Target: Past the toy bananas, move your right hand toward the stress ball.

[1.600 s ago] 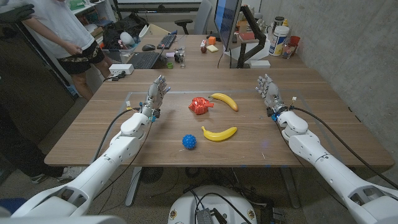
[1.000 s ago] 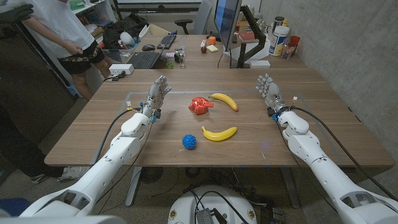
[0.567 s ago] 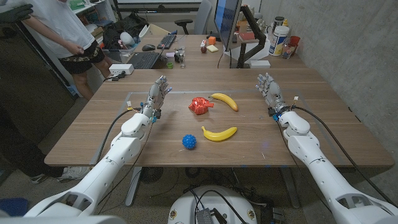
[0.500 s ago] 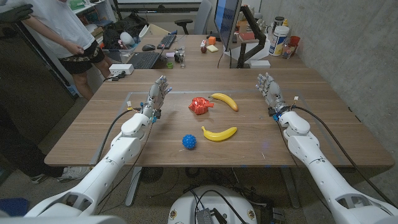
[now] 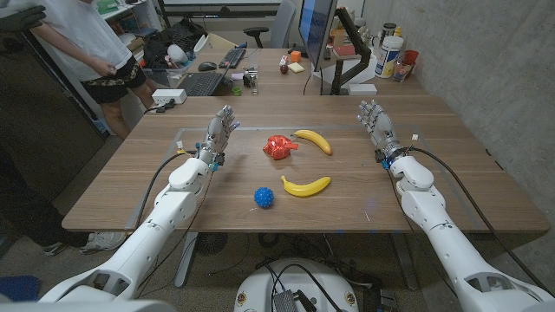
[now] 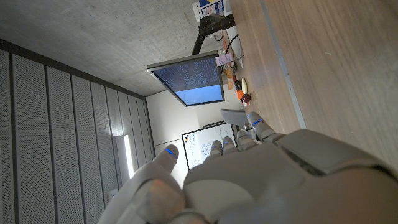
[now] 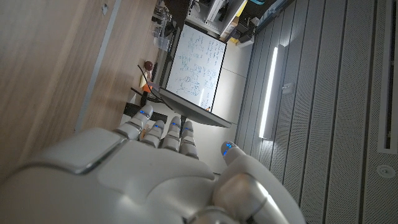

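Note:
A blue spiky stress ball (image 5: 264, 198) lies near the table's front middle. Two yellow toy bananas lie to its right: one banana (image 5: 305, 185) close beside it, the other banana (image 5: 313, 140) farther back, next to a red toy (image 5: 279, 146). My right hand (image 5: 375, 126) stands at the right side of the table, fingers apart and holding nothing, well right of both bananas. My left hand (image 5: 218, 134) stands at the left, also holding nothing, fingers extended. The wrist views show the palm sides of my left hand (image 6: 249, 180) and right hand (image 7: 155, 168) above bare wood.
A monitor (image 5: 316, 30), keyboard (image 5: 201, 83), bottles (image 5: 391, 54) and small desk items crowd the far end of the table (image 5: 130, 191). A person (image 5: 87, 39) stands at the back left. A concrete wall runs along the right.
My right arm has shifted very slightly; the hand stays in nearly the same place. The toys and my left hand have not moved.

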`<state>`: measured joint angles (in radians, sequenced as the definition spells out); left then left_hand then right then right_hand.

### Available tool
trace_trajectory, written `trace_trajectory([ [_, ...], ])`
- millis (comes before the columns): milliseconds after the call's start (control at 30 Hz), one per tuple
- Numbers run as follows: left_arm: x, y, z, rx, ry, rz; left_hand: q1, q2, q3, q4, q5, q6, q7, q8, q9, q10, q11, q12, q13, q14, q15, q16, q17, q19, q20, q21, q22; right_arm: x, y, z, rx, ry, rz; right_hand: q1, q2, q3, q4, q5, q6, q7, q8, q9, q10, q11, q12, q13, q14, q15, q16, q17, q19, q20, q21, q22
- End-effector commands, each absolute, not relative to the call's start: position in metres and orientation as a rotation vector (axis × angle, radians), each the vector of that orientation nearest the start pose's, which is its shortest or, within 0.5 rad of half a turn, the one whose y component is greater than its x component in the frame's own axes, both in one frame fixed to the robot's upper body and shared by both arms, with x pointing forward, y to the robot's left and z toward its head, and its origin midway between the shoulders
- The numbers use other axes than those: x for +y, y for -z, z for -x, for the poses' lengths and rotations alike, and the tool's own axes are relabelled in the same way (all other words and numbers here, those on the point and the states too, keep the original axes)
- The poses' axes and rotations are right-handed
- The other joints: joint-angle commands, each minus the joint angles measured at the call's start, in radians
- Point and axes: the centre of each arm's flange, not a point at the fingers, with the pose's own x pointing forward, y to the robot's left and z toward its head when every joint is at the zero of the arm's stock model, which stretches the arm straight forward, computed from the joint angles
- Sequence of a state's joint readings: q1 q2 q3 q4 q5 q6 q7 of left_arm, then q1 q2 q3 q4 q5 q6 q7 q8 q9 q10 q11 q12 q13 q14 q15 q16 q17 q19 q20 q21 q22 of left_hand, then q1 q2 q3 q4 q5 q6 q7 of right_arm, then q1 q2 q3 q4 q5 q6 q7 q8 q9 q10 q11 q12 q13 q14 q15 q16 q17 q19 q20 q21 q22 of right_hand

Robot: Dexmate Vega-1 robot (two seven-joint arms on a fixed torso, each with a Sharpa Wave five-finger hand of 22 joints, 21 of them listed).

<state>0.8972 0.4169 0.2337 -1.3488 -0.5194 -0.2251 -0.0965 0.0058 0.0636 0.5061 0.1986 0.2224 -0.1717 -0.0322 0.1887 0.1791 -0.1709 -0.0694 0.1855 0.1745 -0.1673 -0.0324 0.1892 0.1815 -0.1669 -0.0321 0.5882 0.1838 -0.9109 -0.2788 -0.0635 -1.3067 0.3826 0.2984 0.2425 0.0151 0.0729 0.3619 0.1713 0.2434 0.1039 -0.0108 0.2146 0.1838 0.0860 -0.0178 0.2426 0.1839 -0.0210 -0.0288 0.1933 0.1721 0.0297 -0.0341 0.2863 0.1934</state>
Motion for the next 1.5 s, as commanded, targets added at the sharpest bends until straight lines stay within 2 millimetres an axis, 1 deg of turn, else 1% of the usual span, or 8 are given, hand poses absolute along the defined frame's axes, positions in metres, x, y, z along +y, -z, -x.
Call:
trace_trajectory([
  [33, 0.285, 0.028, -0.645, -0.602, 0.214, 0.025, -0.001, 0.119, -0.002, -0.003, 0.007, -0.009, -0.008, 0.004, 0.004, -0.068, -0.004, 0.008, 0.006, -0.076, -0.020, 0.008, 0.003, -0.069, -0.056, -0.001, 0.005, -0.295, 0.016, -0.630, -0.751, -0.235, 0.010, 0.011, 0.104, 0.011, 0.000, 0.004, 0.014, 0.001, 0.004, 0.005, 0.013, 0.003, 0.007, 0.002, 0.008, -0.025, 0.001, 0.002, 0.004, -0.085, 0.006, 0.001],
  [367, 0.287, 0.028, -0.645, -0.602, 0.213, 0.026, -0.001, 0.119, -0.003, -0.003, 0.008, -0.008, -0.008, 0.003, 0.004, -0.068, -0.003, 0.008, 0.006, -0.076, -0.020, 0.008, 0.003, -0.070, -0.055, -0.002, 0.005, -0.292, 0.011, -0.626, -0.775, -0.238, 0.028, 0.014, 0.103, 0.016, -0.002, 0.005, 0.021, 0.001, 0.003, 0.005, 0.015, 0.001, 0.005, 0.002, 0.009, -0.026, -0.002, 0.001, 0.002, -0.085, 0.003, 0.001],
  [967, 0.288, 0.027, -0.645, -0.604, 0.215, 0.027, -0.001, 0.119, -0.006, -0.003, 0.009, -0.005, -0.009, 0.003, 0.004, -0.067, -0.004, 0.008, 0.006, -0.076, -0.020, 0.007, 0.003, -0.072, -0.054, -0.006, 0.005, -0.282, -0.001, -0.615, -0.851, -0.269, 0.061, 0.028, 0.102, 0.025, -0.014, 0.006, 0.032, -0.004, 0.003, 0.005, 0.020, -0.003, 0.003, 0.002, 0.012, -0.030, -0.007, -0.002, 0.004, -0.087, 0.001, 0.001],
  [1400, 0.288, 0.029, -0.645, -0.604, 0.217, 0.026, -0.001, 0.120, -0.007, -0.003, 0.009, -0.005, -0.011, 0.002, 0.004, -0.066, -0.005, 0.008, 0.006, -0.075, -0.021, 0.007, 0.003, -0.071, -0.055, -0.006, 0.005, -0.277, -0.006, -0.605, -0.909, -0.283, 0.089, 0.038, 0.102, 0.033, -0.020, 0.006, 0.063, -0.005, 0.008, 0.006, 0.053, -0.006, 0.011, 0.001, 0.036, -0.039, -0.003, -0.002, 0.015, -0.091, 0.002, 0.000],
  [1500, 0.287, 0.029, -0.644, -0.605, 0.217, 0.026, -0.001, 0.120, -0.007, -0.003, 0.009, -0.005, -0.011, 0.002, 0.004, -0.066, -0.005, 0.008, 0.006, -0.075, -0.021, 0.007, 0.003, -0.071, -0.055, -0.007, 0.005, -0.277, -0.007, -0.602, -0.925, -0.283, 0.099, 0.040, 0.101, 0.036, -0.020, 0.007, 0.074, -0.010, 0.010, 0.006, 0.061, -0.011, 0.012, 0.001, 0.045, -0.043, -0.002, -0.003, 0.019, -0.092, 0.003, 0.000],
])
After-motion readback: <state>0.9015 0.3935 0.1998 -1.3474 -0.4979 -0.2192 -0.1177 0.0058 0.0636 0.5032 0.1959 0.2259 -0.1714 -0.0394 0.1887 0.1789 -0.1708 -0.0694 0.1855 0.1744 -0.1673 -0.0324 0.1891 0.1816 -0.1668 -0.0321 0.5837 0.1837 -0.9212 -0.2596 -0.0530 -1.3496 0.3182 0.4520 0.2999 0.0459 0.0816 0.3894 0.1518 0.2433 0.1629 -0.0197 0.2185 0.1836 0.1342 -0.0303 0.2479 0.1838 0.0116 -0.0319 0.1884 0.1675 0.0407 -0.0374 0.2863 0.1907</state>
